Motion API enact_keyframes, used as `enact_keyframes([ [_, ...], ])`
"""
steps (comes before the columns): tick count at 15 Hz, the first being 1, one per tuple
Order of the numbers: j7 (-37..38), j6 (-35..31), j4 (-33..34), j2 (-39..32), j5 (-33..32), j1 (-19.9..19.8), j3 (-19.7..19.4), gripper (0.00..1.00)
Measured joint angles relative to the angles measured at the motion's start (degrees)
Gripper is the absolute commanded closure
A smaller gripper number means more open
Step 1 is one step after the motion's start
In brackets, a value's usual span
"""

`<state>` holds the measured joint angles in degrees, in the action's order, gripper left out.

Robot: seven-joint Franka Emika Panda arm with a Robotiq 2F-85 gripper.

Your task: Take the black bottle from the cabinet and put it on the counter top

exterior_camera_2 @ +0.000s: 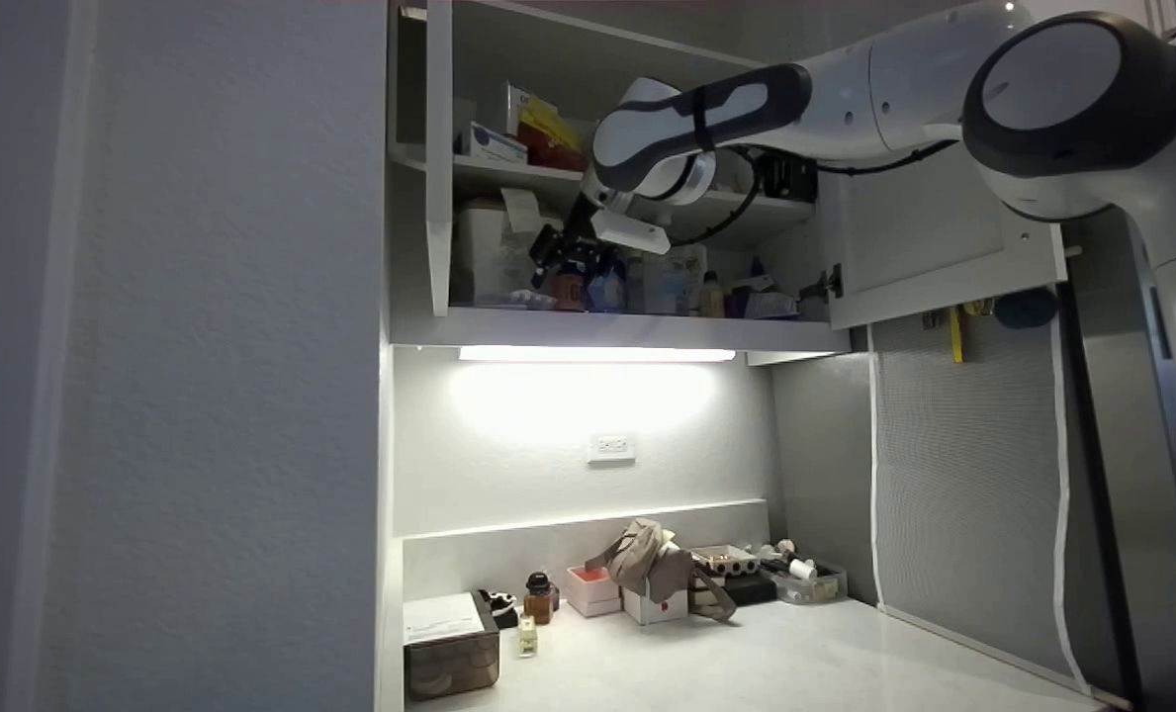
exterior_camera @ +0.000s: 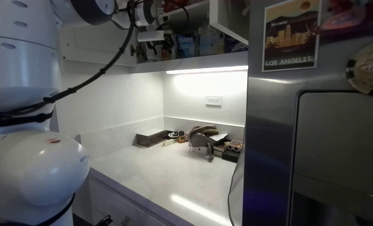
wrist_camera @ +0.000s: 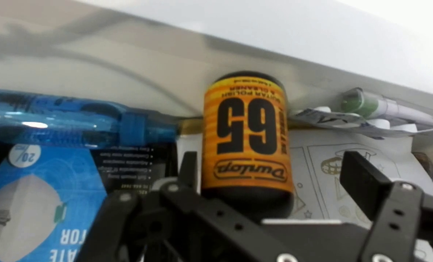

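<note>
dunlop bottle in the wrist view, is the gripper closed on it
No, the gripper stands open: a printed white sheet shows between one of its fingers and the Dunlop bottle.

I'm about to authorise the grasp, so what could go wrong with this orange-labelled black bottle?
The open black gripper looks off-centre on the orange-labelled black bottle, so closing might shove or tip it. The translucent blue tubular container lying beside it might get knocked. The bottle stands near the front edge of the white cabinet, so it could fall to the white counter top.
</note>
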<state>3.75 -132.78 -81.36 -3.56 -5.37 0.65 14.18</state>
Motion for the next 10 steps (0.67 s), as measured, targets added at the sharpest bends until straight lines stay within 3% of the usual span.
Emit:
enact_keyframes([
  [2, 1.95, -0.98, -0.86, -0.02, -2.31, 0.27, 0.00, 0.34],
  [7, 5.05, -2.40, -1.76, -0.04, -5.93, 0.63, 0.00, 0.73],
  [10, 6.31, -2.68, -1.89, -0.04, -7.20, 0.68, 0.00, 0.73],
])
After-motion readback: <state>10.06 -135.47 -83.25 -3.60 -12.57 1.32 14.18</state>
